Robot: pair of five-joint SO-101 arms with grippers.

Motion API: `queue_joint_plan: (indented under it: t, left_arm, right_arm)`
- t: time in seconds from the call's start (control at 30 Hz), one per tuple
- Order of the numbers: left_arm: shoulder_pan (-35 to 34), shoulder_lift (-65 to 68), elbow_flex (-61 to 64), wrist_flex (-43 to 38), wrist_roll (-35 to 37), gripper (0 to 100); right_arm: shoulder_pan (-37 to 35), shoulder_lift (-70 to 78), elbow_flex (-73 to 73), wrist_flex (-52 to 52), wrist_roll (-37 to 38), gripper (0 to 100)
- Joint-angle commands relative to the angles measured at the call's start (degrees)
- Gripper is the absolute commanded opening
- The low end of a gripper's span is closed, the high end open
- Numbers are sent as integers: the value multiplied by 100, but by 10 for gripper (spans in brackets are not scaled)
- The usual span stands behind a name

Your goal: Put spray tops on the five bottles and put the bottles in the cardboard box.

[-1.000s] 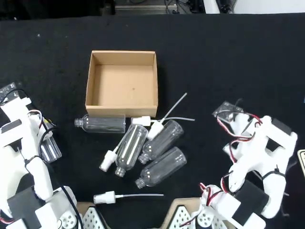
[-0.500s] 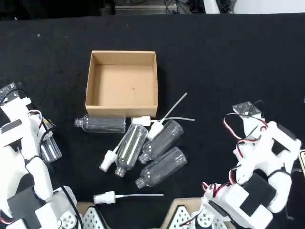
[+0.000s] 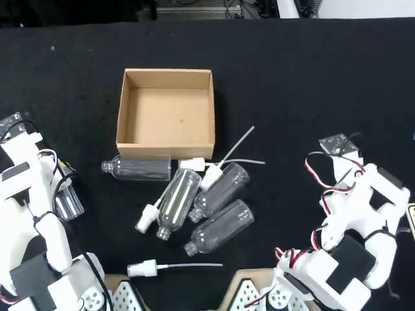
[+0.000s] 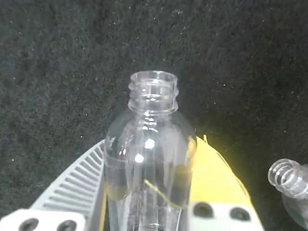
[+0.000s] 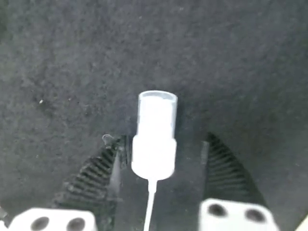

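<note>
1. An open brown cardboard box (image 3: pixel 122 110) is set on the black cloth-covered worktop (image 3: pixel 311 78), toward 10 o'clock from the worktop's middle in the high view.
2. A clear uncapped plastic bottle (image 3: pixel 137 168) is laid on its side just at 6 o'clock of the box, with its neck turned to 9 o'clock.
3. Three further clear bottles are grouped at 5 o'clock of the box, all with necks turned toward 7 o'clock: the 9 o'clock bottle (image 3: pixel 177 202), the middle bottle (image 3: pixel 219 190) and the 5 o'clock bottle (image 3: pixel 220 227).
4. Four white plastic spray tops with thin tubes are scattered around them.
   - The first top (image 3: pixel 146 219) is seen just beside the 9 o'clock bottle.
   - The second top (image 3: pixel 192 164) is placed at the box's 5 o'clock corner, its tube pointed to 3 o'clock.
   - The third top (image 3: pixel 211 175) is laid just beside the middle bottle, its tube pointed to 1 o'clock.
   - The fourth top (image 3: pixel 144 267) is found near the worktop's 6 o'clock edge, well apart from the box.
5. The left pincer (image 4: pixel 150 144) is closed on a fifth clear bottle (image 4: pixel 147 120), which is gripped around its body with the open threaded neck pointed away from the wrist. In the high view this bottle is seen at 9 o'clock of the group, near the worktop's 8 o'clock edge.
6. A fifth white spray top (image 5: pixel 155 139) is seen inside the right pincer (image 5: pixel 164 140), its tube run back toward the wrist. Whether it is clamped cannot be told. The right arm (image 3: pixel 356 214) is placed at the worktop's 4 o'clock side, well apart from the grouped bottles.
</note>
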Motion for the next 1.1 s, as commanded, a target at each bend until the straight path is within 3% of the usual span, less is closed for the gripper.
queue_joint_plan:
  t: [0.0, 0.3, 0.5, 0.8, 1.07]
  left_arm:
    - [31, -62, -321, -9, 18, 29]
    - [66, -132, -611, 633, 44, 30]
    - [92, -1424, -75, 598, 53, 30]
    - [514, -3974, 1534, -308, 26, 30]
    - [954, -5864, 2290, -352, 44, 32]
  right_arm:
    - [-167, -13, 224, -132, 527, 70]
    - [-176, -268, -215, 255, 554, 9]
    - [-695, -1138, -1622, 1635, -756, 10]
    - [-2391, -2967, -2668, 1899, -3578, 10]
    - [-4747, -3987, -3389, 1556, -5152, 11]
